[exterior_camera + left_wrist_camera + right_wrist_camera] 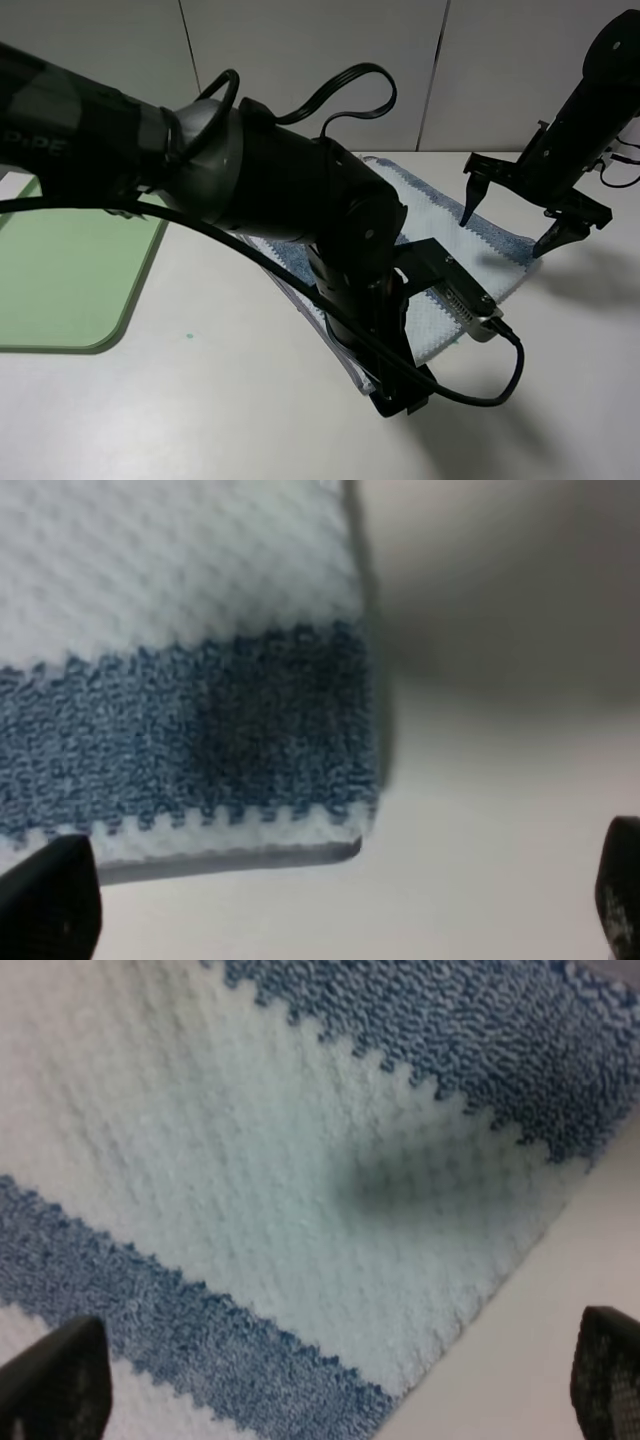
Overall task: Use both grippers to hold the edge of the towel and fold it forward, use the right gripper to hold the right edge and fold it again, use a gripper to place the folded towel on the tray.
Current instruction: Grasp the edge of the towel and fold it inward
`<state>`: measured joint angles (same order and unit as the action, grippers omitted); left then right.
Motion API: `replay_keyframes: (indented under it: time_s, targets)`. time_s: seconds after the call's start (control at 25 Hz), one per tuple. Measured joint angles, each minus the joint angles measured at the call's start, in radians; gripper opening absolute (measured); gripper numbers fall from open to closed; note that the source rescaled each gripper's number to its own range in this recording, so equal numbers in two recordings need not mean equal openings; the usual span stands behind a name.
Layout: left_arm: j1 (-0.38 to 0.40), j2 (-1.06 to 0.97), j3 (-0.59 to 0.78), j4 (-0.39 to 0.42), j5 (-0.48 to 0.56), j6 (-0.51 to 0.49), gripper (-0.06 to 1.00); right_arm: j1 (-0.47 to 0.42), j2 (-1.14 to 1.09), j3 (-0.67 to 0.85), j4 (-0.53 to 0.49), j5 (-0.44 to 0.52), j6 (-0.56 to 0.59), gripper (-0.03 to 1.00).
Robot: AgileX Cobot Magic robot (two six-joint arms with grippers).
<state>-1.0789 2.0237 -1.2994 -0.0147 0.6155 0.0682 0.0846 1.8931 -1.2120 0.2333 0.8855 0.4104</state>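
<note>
Your towel (490, 255) is lying flat on the table (250, 420), right of the middle and running back toward the far edge. It's well apart from the tray (70, 280) over at the left edge. Your left gripper (335, 895) is spread wide at the towel's near corner, with the grey hem (230, 858) sitting between its fingers. Your right gripper (505, 235) is spread too, hanging over the towel's right side and pinching nothing. Can't tell if the left one touches the cloth.
</note>
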Motion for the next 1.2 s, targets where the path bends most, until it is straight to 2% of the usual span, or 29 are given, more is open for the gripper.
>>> replay_keyframes:
  time_s: [0.44,0.8,1.2]
  targets:
    - [0.000,0.000,0.000,0.015,-0.020,-0.031,0.99,0.000,0.000,0.137,-0.008,-0.129,0.000,1.00]
    - [0.000,0.000,0.000,0.015,-0.022,-0.032,0.99,0.000,0.005,0.138,-0.046,-0.204,-0.001,1.00]
    - [0.000,0.000,0.000,0.015,-0.022,-0.032,0.99,0.000,0.058,0.138,-0.099,-0.245,-0.007,1.00]
